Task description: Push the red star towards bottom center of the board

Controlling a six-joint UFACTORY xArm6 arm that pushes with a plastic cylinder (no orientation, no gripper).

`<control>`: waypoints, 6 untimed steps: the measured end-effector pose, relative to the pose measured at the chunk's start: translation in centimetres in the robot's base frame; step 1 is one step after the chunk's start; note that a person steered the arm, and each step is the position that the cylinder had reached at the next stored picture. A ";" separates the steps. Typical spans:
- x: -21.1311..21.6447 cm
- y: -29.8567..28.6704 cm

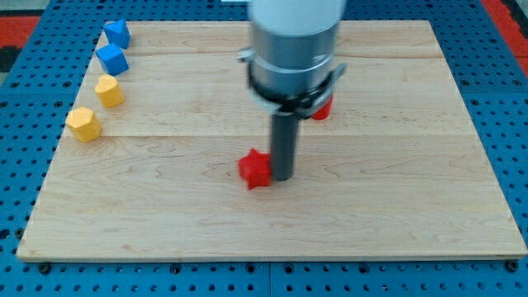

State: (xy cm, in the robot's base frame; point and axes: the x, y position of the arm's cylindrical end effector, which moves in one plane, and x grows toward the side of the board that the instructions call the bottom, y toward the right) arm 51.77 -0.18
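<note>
A red star block lies a little below the middle of the wooden board. My tip rests on the board right beside it, touching its right side. A second red block sits further up, mostly hidden behind the arm's grey body, so its shape cannot be made out.
Along the view's left edge of the board stand two blue blocks and two yellow blocks. The arm's wide grey body covers the top middle of the board. A blue pegboard surface surrounds the board.
</note>
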 end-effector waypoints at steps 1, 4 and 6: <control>-2.7 -0.9; -1.3 -6.9; -5.5 -0.6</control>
